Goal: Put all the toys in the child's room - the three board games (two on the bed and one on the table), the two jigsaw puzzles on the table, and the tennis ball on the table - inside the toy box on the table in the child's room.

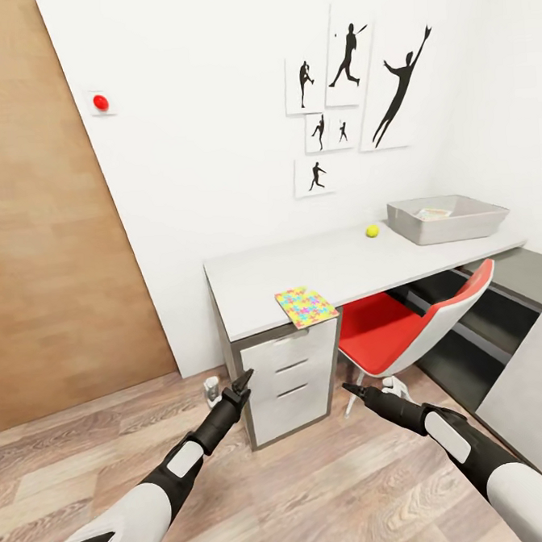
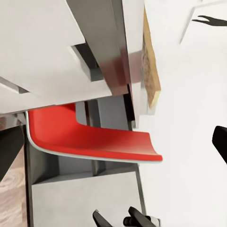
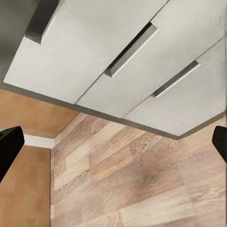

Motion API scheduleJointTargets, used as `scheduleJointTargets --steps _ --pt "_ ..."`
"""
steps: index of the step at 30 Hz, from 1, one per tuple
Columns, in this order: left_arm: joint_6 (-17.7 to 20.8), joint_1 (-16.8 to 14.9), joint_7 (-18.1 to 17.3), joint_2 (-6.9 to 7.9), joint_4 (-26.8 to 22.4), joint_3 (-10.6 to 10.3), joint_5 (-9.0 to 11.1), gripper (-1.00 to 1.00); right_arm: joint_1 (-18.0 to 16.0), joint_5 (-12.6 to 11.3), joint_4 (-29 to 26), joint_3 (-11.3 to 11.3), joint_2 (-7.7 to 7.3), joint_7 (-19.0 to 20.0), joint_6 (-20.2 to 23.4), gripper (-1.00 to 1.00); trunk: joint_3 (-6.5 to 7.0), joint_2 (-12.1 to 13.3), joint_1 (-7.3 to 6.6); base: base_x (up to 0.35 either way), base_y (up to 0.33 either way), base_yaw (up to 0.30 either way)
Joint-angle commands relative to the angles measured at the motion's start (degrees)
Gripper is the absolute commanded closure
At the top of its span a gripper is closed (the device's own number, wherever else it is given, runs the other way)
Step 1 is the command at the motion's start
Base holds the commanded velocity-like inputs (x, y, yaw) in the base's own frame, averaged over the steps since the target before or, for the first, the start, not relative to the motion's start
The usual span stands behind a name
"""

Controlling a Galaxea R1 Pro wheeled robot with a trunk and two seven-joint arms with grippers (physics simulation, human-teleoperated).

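On the light grey table a multicoloured jigsaw puzzle lies at the front edge, overhanging the drawers. The tennis ball rests near the wall, just left of the grey toy box. A flat pale printed item lies inside the box; I cannot tell which toy it is. My left gripper hangs open in front of the white drawer unit, empty. My right gripper is open and empty below the chair. The puzzle's edge shows in the left wrist view. The bed is out of view.
A red chair is tucked under the table beside the drawers. A lower dark grey cabinet runs along the right. A wooden door and a red wall button are at left. Wood-plank floor lies open before me.
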Motion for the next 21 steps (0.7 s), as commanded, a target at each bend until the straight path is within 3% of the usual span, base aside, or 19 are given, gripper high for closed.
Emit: scheduleJointTargets --steps 1,21 --pt "0.6 0.0 -0.2 -0.05 0.0 0.4 0.0 -1.00 0.0 -0.5 0.0 0.3 -0.06 0.0 0.2 -1.00 -0.05 0.0 0.02 0.189 -0.175 0.000" --pt "-0.5 0.0 0.0 -0.13 0.0 0.3 0.2 -1.00 -0.1 -0.5 0.0 0.3 0.09 0.2 0.0 -1.00 -0.05 0.0 0.02 0.091 -0.059 0.000"
